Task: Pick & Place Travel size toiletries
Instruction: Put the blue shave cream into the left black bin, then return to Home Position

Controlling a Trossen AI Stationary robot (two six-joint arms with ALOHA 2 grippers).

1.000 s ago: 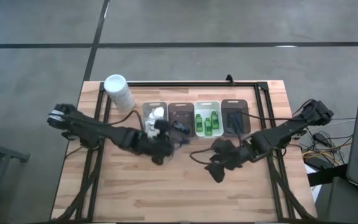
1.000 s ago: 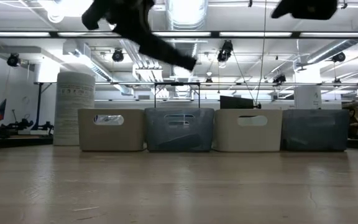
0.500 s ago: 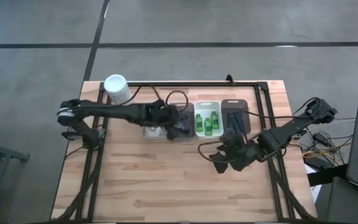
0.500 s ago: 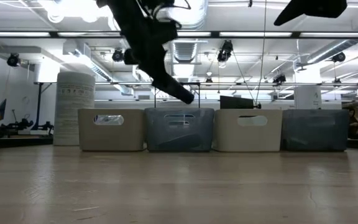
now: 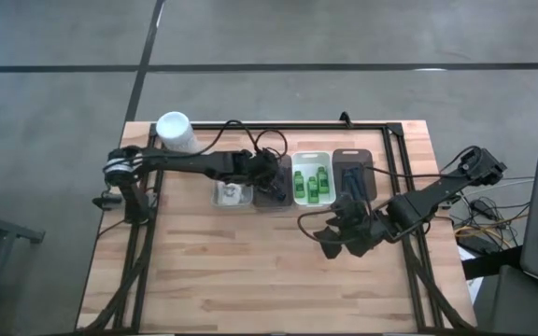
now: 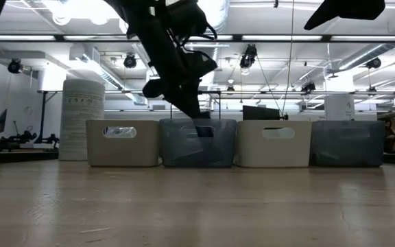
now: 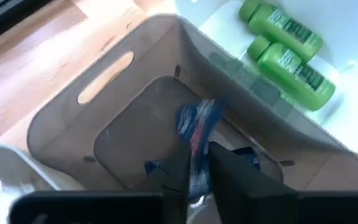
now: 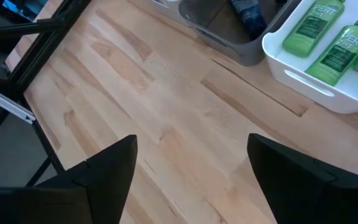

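Small green bottles (image 5: 312,183) with white print lie side by side, flat, in the white tray. A thin blue-and-red packet (image 7: 196,142) stands tilted inside the neighbouring grey-brown tray. White puffs (image 5: 232,193) fill the next tray along.

Left gripper (image 5: 267,177) has swung from mid-table up over the dark grey tray (image 7: 61,124), upper centre of the high view, fingers now parting around a blue-and-red packet (image 7: 197,134); right gripper (image 5: 330,245) edged toward the trays, jaws spreading wider
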